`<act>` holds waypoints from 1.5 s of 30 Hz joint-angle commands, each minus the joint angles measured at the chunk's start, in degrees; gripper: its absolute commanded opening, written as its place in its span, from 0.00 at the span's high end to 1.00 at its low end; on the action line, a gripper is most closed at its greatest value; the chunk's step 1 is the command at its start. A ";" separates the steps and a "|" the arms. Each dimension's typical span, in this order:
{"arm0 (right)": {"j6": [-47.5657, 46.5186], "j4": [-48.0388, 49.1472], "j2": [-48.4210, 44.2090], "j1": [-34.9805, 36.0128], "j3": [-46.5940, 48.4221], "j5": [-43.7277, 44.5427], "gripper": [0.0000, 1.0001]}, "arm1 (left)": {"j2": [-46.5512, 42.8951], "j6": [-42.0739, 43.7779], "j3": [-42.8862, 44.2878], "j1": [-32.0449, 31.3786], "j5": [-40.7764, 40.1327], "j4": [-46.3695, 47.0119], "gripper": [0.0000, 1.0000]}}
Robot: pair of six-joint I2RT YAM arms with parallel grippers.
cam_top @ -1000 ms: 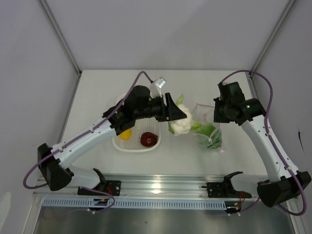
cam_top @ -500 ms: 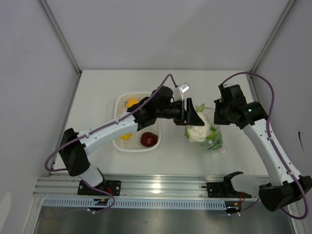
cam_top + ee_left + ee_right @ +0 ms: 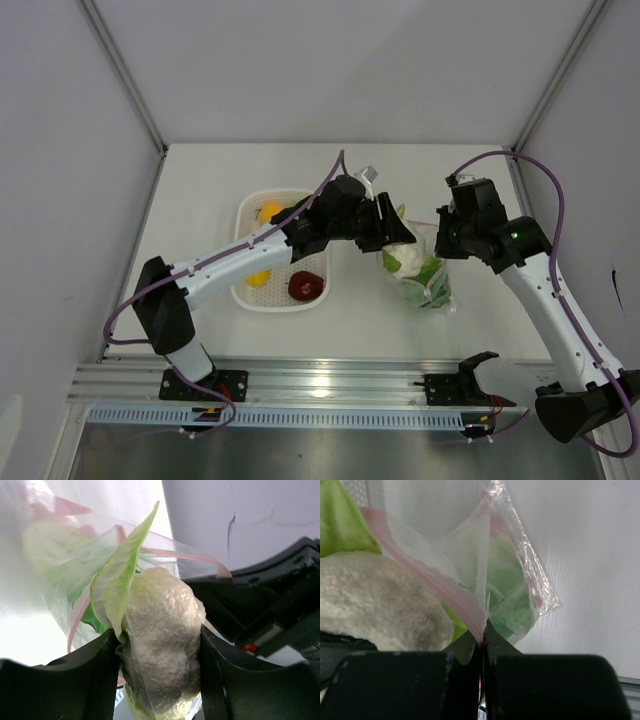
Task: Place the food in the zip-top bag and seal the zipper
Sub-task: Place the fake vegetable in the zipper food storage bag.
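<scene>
Top view: the left fingers [image 3: 388, 230] grip the cauliflower [image 3: 404, 262] at the mouth of the zip-top bag [image 3: 434, 288], which lies just to their right.
Left wrist: the cauliflower is clamped between both pads, leaf tip pointing up past the bag's rim.
Right wrist: the right fingers [image 3: 420, 680] are pinched shut on the zipper [image 3: 427, 582], holding that lip up.

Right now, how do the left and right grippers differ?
The left gripper holds the cauliflower between parted fingers; the right gripper is pinched shut on the bag at its pink strip. The left carries food; the right steadies the bag. Both meet at the bag's mouth.
</scene>
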 commanded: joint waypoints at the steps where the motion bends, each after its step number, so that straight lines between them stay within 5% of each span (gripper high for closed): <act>1: 3.06 2.96 -1.06 0.33 1.00 -0.60 1.00 | 0.23 -2.96 2.57 -1.82 -6.66 -0.23 0.99; 13: 10.80 5.16 -0.44 1.56 0.30 1.25 1.00 | 7.25 -4.01 13.90 -10.97 -30.47 -15.78 0.98; 24: 12.82 7.18 -0.26 1.82 -2.51 0.99 1.00 | 17.01 -14.91 30.95 -11.15 -34.35 -41.00 0.87; 30: 12.38 6.22 -0.79 2.26 -1.37 0.90 1.00 | 15.79 0.00 26.06 -10.97 -26.63 -28.29 0.83; 38: 11.50 4.54 -1.06 2.17 0.91 0.37 1.00 | 8.85 7.22 10.22 -9.57 -17.31 -8.78 0.77; 42: 11.68 4.54 -1.14 2.00 0.74 -0.24 1.00 | 7.53 8.64 8.29 -9.22 -13.37 -3.78 0.82; 45: 11.77 4.46 -1.23 1.91 1.09 -0.51 1.00 | 6.38 6.71 5.83 -8.60 -10.89 0.46 0.94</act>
